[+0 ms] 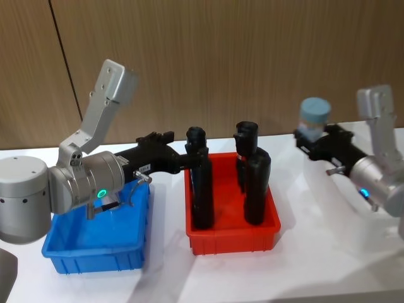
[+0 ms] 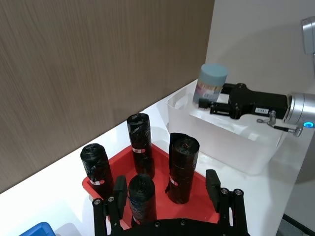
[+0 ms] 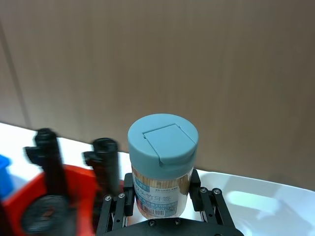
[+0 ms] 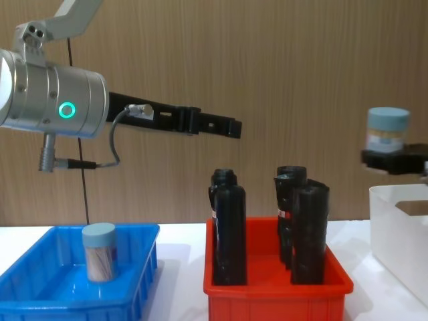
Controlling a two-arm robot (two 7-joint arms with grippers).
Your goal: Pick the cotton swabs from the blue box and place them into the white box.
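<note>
My right gripper (image 4: 396, 159) is shut on a cotton swab jar (image 4: 388, 131) with a pale blue lid. It holds the jar upright in the air above the left end of the white box (image 4: 401, 234). The right wrist view shows the jar (image 3: 162, 167) between the fingers (image 3: 129, 191), with the white box (image 3: 246, 201) below. Another cotton swab jar (image 4: 99, 253) stands upright in the blue box (image 4: 40, 294). My left gripper (image 4: 224, 127) is open and empty, raised high between the blue box (image 1: 95, 240) and the red bin, well above the remaining jar.
A red bin (image 1: 233, 237) with several tall black bottles (image 1: 202, 183) stands between the blue box and the white box (image 2: 221, 132). A wood-panelled wall closes the back of the white table.
</note>
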